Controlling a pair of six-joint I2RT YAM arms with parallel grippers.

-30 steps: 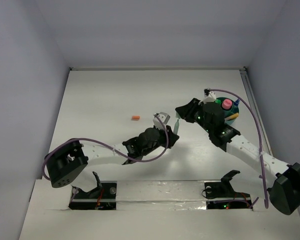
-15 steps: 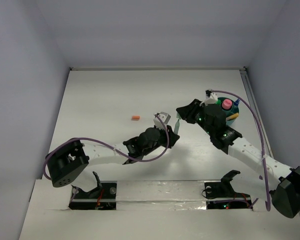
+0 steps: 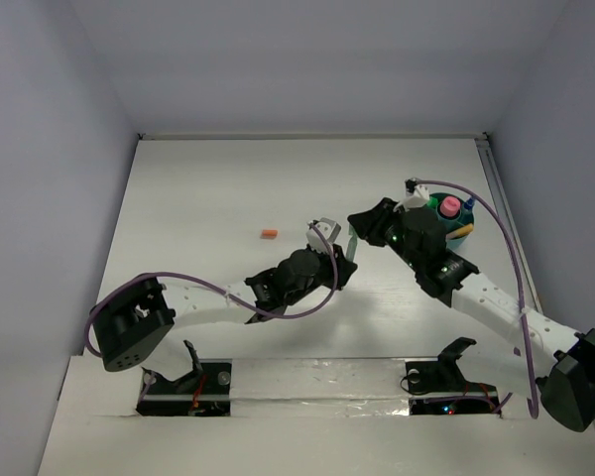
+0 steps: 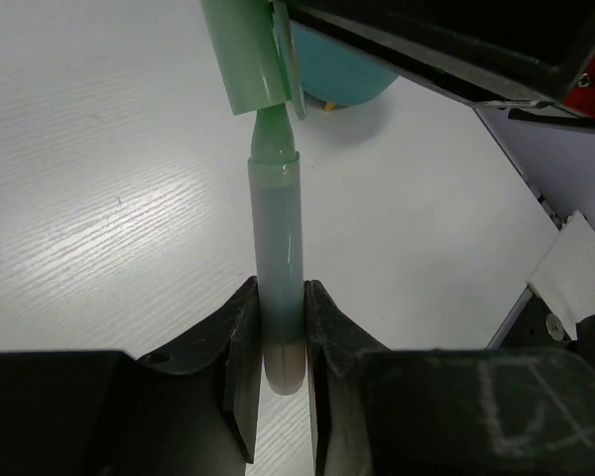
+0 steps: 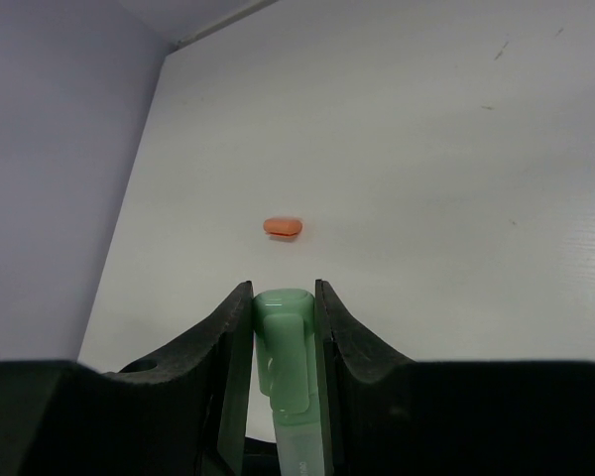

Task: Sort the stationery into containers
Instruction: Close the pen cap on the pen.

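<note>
Two grasps are held: left gripper [image 4: 278,342] on the pale-green plastic marker barrel [image 4: 277,248], right gripper [image 5: 282,297] on its green cap [image 5: 283,362]. Capping is best done coaxially, pressed straight.

Left gripper [image 3: 343,260] and right gripper [image 3: 361,222] meet near the centre of the table [image 3: 208,188]. A green marker [image 3: 349,243] spans between them, pointing toward 12 o'clock. An orange cap [image 3: 269,234] lies alone at 9 o'clock from the green marker, well apart. The tub [image 3: 457,219] sits at 3 o'clock from the right gripper, partly hidden by the right arm [image 3: 476,288]. It holds a pink-capped tube [image 3: 449,206] and an orange marker [image 3: 462,230].
</note>
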